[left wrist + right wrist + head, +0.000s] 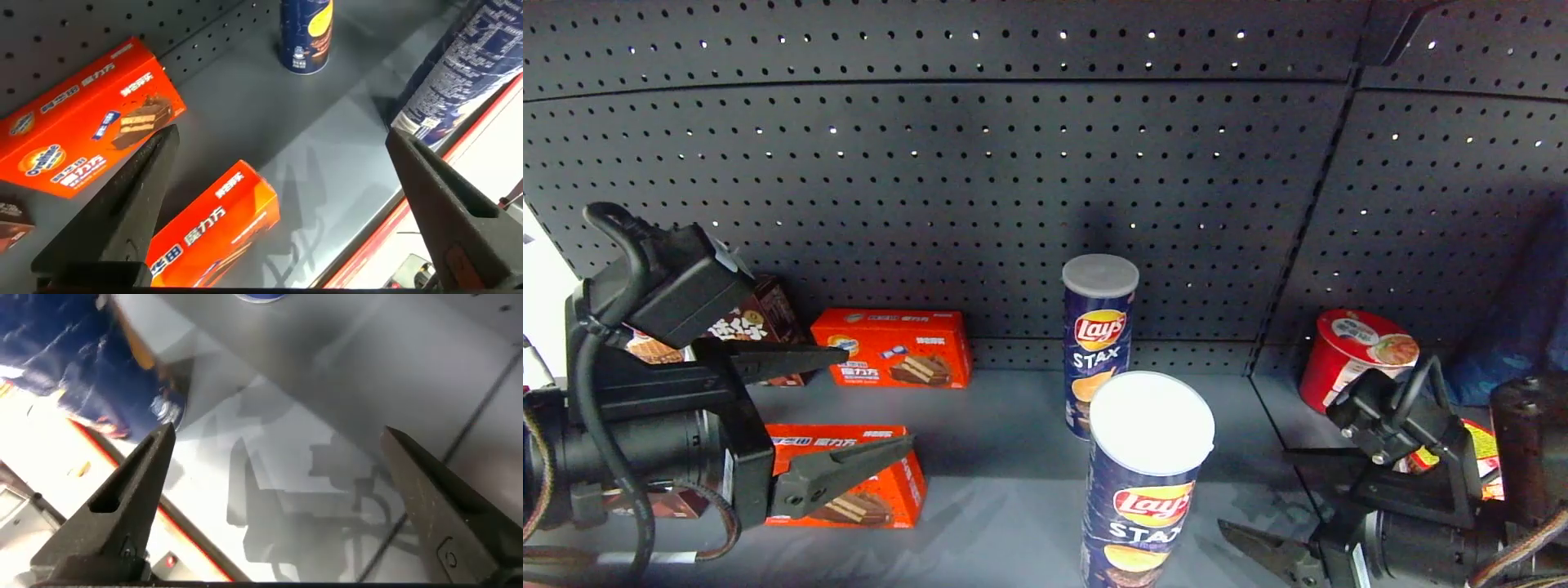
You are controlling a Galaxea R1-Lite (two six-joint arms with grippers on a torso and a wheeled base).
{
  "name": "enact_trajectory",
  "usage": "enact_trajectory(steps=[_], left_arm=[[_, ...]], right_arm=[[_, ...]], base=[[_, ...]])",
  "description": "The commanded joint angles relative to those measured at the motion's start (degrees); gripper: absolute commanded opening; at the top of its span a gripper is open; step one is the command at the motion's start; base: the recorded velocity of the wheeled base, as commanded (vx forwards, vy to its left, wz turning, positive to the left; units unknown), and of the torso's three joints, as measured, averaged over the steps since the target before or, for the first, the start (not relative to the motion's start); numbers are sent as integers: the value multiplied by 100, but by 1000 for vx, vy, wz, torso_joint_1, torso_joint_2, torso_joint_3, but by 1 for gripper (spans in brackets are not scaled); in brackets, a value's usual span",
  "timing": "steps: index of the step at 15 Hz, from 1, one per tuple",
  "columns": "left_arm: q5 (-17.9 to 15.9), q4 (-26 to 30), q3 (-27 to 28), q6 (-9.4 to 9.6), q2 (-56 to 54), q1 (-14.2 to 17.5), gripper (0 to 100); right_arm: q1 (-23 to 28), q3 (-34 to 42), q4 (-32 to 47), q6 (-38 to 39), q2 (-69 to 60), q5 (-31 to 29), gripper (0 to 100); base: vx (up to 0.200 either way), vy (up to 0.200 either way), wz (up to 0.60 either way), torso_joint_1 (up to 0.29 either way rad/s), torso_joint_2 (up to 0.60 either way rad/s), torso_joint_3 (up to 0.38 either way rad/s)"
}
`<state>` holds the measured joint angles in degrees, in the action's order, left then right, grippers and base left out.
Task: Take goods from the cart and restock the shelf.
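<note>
Jaws of left tool [878, 396] and right tool [278, 431] apart, glossy cylindrical chip can [1147, 482] between them

A bare strip of shelf floor [1005, 457] runs from near to far through the middle. On its left lie the near orange box [911, 490] and the far orange box [894, 347]. On its right the near can [1147, 482] and the far can [1098, 343] stand upright, one behind the other. Right of the cans, more bare floor reaches a thin dark seam in the floor, with a red cup [1347, 359] beyond it. The pegboard wall [980, 204] closes the far side.
</note>
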<state>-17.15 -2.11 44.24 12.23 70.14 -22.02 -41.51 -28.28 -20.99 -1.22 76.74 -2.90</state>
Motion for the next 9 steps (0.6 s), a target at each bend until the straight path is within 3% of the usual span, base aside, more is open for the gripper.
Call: enact_trajectory(steps=[1, 9], left_arm=[[1, -9, 15, -1, 8, 13, 100], [1, -9, -21, -1, 8, 22, 100]], right_arm=[[-129, -28, -10, -1, 183, 0, 100], [-252, -292, -283, -1, 597, 9, 100]], base=[[0, 0, 0, 0, 0, 0], [0, 0, 0, 0, 0, 0]])
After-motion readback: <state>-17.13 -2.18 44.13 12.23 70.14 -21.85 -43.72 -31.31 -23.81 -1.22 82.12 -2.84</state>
